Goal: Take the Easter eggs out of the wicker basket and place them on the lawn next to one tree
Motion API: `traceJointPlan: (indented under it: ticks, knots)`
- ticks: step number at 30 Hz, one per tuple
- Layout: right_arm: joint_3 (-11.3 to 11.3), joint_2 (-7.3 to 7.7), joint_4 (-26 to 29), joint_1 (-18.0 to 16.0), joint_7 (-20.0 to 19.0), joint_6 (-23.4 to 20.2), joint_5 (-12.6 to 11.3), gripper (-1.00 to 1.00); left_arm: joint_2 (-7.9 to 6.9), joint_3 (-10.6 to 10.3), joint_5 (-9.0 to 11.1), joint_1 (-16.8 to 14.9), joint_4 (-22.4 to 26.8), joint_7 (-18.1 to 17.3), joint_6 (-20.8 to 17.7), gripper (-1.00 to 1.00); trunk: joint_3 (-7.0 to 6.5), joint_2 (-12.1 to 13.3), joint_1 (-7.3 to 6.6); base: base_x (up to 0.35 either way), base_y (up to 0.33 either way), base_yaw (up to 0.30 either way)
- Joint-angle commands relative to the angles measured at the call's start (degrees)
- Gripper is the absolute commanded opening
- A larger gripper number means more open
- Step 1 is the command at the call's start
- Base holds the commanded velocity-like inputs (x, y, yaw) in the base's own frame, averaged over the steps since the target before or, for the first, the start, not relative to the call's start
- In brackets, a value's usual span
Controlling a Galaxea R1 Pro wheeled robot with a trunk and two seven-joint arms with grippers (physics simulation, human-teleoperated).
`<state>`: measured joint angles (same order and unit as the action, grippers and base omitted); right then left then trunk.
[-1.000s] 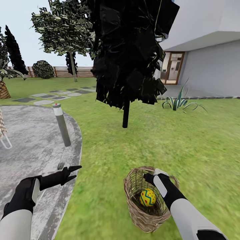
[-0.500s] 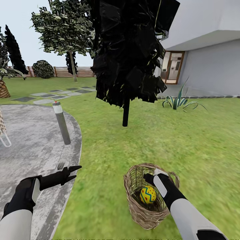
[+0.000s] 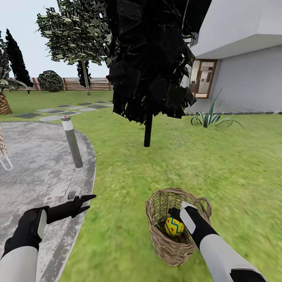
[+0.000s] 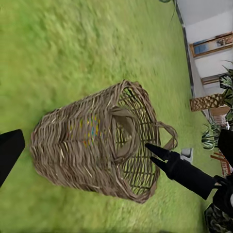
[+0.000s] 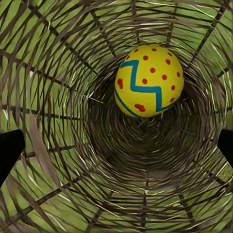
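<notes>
Green lawn (image 3: 219, 164) spreads from a grey paved patch to a white house, and on it, close in front of the robot, stands the wicker basket (image 3: 162, 239) — upright but leaning a little, its long axis running from the narrow base up to the wide open mouth, which faces up toward the head camera. One Easter egg (image 3: 173, 226) lies at the bottom of it; in the right wrist view the egg (image 5: 149, 80) rests against the woven wall, its blue zigzag band running around it, though which end is the pointed one cannot be told. The right gripper (image 3: 181, 211) reaches down into the basket's mouth well above the egg, its fingers (image 5: 9, 150) spread wide at the view's edges, nothing between them. The left gripper (image 3: 87, 201) hovers over the edge of the paving, well apart from the basket, fingers spread wide and empty. Beyond stands a black-leaved tree (image 3: 148, 129) — farther off, a pale-trunked tree (image 3: 85, 80), and nearer, a bollard (image 3: 72, 141).
</notes>
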<state>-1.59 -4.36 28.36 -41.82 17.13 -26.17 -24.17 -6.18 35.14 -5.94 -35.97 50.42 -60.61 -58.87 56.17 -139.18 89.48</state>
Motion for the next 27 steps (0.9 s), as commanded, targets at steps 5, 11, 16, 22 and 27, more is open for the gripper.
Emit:
traceJointPlan:
  ticks: [5, 11, 16, 22, 27]
  knots:
    - [-0.14, -0.04, 0.11, -0.08, 0.36, -0.20, -0.44, 1.00, 0.03, 0.19, -0.56, -0.07, 0.03, -0.56, -0.42, 1.00, 0.96, -2.05, 1.09, 0.000, 0.000, 0.000]
    - [-0.10, -0.04, 0.11, -0.09, 0.36, -0.20, -0.44, 1.00, 0.03, 0.19, -0.56, -0.07, 0.03, -0.60, -0.41, 1.00, 2.08, -4.08, 2.22, 0.000, 0.000, 0.000]
    - [-0.10, -0.04, 0.10, -0.09, 0.36, -0.20, -0.44, 1.00, 0.03, 0.19, -0.56, -0.07, 0.03, -0.64, -0.45, 1.00, 2.52, -4.10, 2.27, 0.000, 0.000, 0.000]
    - [-0.08, -0.04, 0.08, -0.10, 0.36, -0.20, -0.44, 1.00, 0.03, 0.19, -0.56, -0.07, 0.03, -0.65, -0.45, 1.00, 3.85, -4.18, 2.43, 0.000, 0.000, 0.000]
    - [-0.08, -0.01, 0.10, -0.10, 0.36, -0.25, -0.44, 1.00, 0.11, 0.19, -0.49, -0.07, 0.06, -0.71, -0.45, 1.00, 3.85, -4.18, 2.43, 0.000, 0.000, 0.000]
